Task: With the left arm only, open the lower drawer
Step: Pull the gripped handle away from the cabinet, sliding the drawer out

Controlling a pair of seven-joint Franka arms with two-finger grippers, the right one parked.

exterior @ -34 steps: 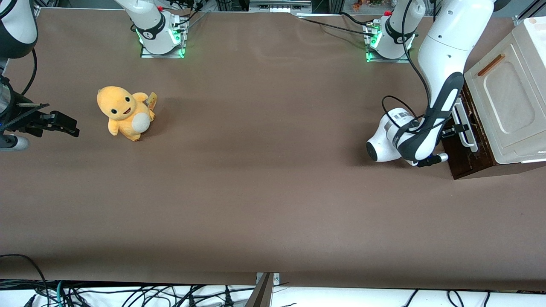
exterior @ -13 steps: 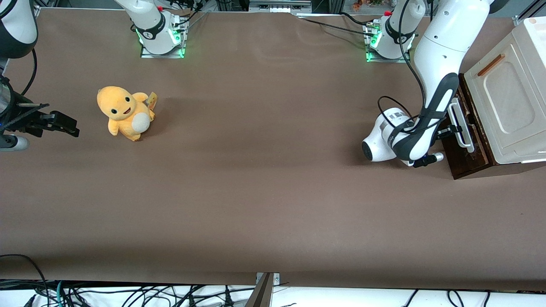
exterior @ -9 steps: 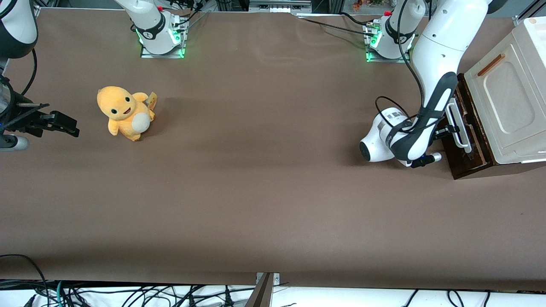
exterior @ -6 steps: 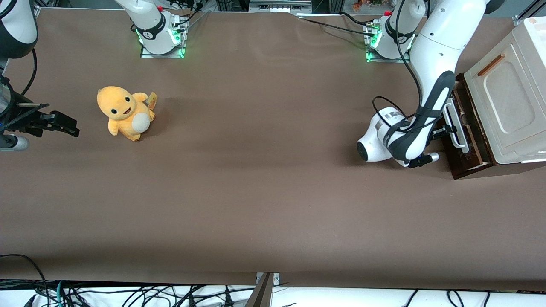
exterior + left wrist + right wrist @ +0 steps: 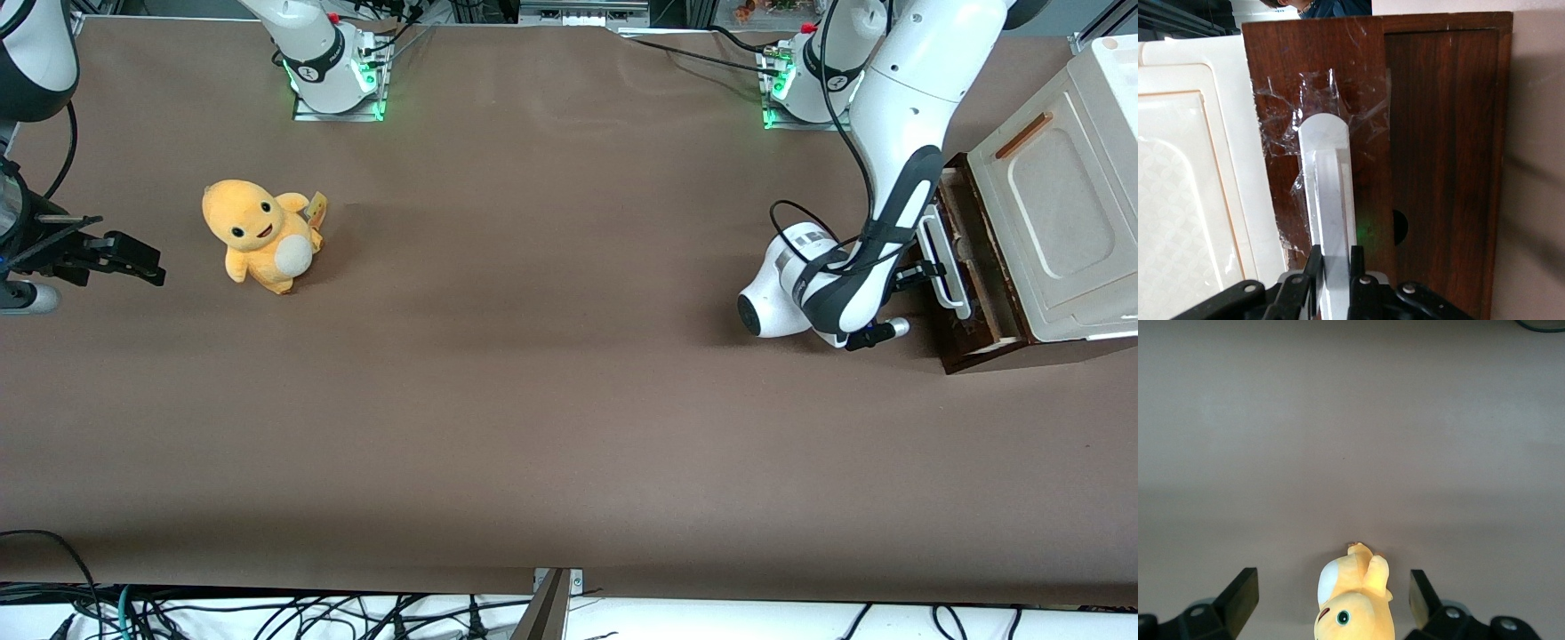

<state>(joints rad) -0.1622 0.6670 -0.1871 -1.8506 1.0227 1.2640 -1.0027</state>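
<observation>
Shows an orange plush [image 5: 260, 236] lying on its back on the brown table [image 5: 533, 373], upper left of the front frame, facing the camera. Shows a cream cabinet [image 5: 1058, 213] with an orange strip handle [image 5: 1022, 135] at the right edge. Shows tangled cables [image 5: 267, 613] along the bottom edge.

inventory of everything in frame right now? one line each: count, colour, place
lower drawer: 1, dark brown front with pale wood inside, partly pulled out under the cream panel, at the working arm's end of the table.
white bar handle: 1, white, on the drawer front, taped at its end.
cream panel: 1, cream with an orange-brown strip handle, above the drawer.
plush toy: 1, yellow-orange with white belly, on the table toward the parked arm's end.
table: 1, brown covering, under everything.
cables: several, black, along the table edge nearest the front camera.
arm bases: 2, white with green lights, at the table edge farthest from the front camera.
left arm: 1, white with dark grey bands, reaching down to the drawer front.
gripper: 1, black, shut on the white bar handle.
</observation>
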